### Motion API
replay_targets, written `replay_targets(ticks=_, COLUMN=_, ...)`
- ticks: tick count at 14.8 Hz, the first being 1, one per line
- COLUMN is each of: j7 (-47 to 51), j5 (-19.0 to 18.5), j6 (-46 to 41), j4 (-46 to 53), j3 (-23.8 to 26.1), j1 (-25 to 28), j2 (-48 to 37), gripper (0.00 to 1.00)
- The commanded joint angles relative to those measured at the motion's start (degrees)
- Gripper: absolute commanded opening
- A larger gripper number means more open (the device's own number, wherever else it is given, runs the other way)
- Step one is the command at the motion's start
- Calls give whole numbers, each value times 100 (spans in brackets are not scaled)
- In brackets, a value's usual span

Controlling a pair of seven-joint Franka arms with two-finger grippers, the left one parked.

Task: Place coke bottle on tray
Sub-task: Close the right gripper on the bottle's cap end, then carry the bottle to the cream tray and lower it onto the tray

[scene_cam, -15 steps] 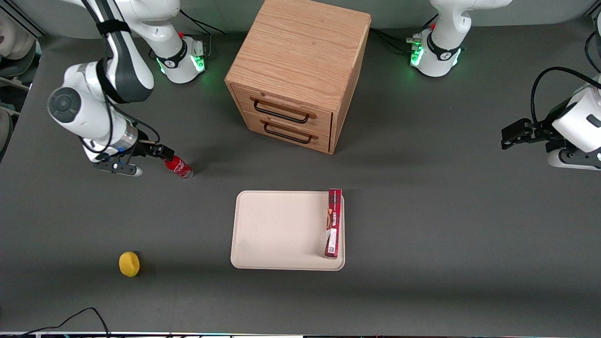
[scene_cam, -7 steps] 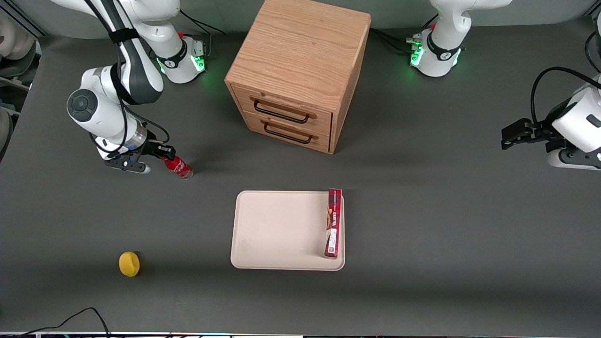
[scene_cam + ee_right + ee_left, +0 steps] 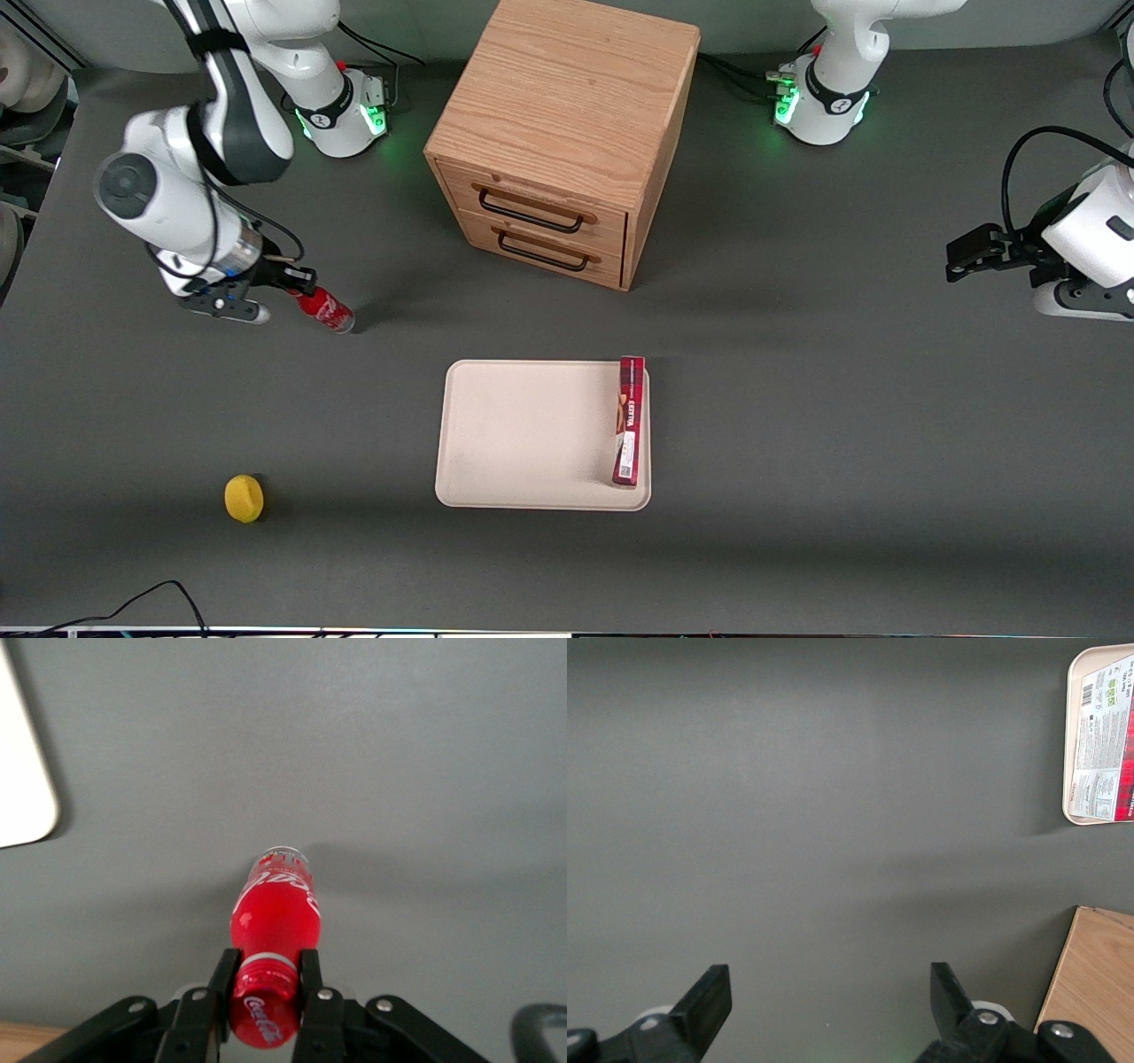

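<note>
The coke bottle point(image 3: 326, 312) is small, slim and red, and it tilts with its silvery base toward the tray. My right gripper point(image 3: 299, 292) is shut on its red cap, toward the working arm's end of the table. In the right wrist view the gripper point(image 3: 266, 961) has one finger on each side of the cap, and the bottle's body point(image 3: 275, 908) points away from it over the grey table. The cream-beige tray point(image 3: 523, 434) lies nearer the front camera than the bottle. Its rim also shows in the right wrist view point(image 3: 22, 771).
A long red box point(image 3: 629, 421) lies along one edge of the tray. A wooden two-drawer cabinet point(image 3: 558, 133) stands farther from the front camera than the tray. A yellow lemon point(image 3: 244, 498) lies near the table's front edge, toward the working arm's end.
My right arm has swung and the gripper with the bottle has shifted a little toward the working arm's end. The bottle now leans more. The tray, box and lemon have not moved.
</note>
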Motion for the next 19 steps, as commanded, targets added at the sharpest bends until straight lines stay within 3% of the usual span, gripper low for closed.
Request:
replay_targets(ticks=1, j7=14, j5=-89, j6=-1683, j4=1731, j3=-4, j1=28, j2=58, gripper=0)
replay_targets(ticks=4, j7=153, j5=-89, j6=-2729, j4=3461, j3=74, j1=124, j2=706, gripper=0)
replay_targets(ticks=7, j7=1371, j5=-89, j6=-3925, j4=5912, j3=591, j1=160, j2=2295, gripper=0)
replay_targets(ticks=9, j7=2408, j5=-263, j6=-3999, j4=6813, j3=996, j1=361, j2=3132, gripper=0)
replay_targets(ticks=12, j7=3797, j5=-492, j6=-3142, j4=7238, j3=1217, j1=660, j2=4029, gripper=0)
replay_targets(ticks=14, j7=4510, j5=-843, j6=-2281, j4=7247, j3=1287, j1=889, j2=4556, gripper=0)
replay_targets(ticks=17, j7=5241, j5=-1449, j6=-1190, j4=7247, j3=1366, j1=1013, j2=5260, gripper=0)
replay_targets(ticks=19, j7=5480, j5=-1583, j6=-705, j4=7247, j3=1367, j1=1021, j2=5551, gripper=0)
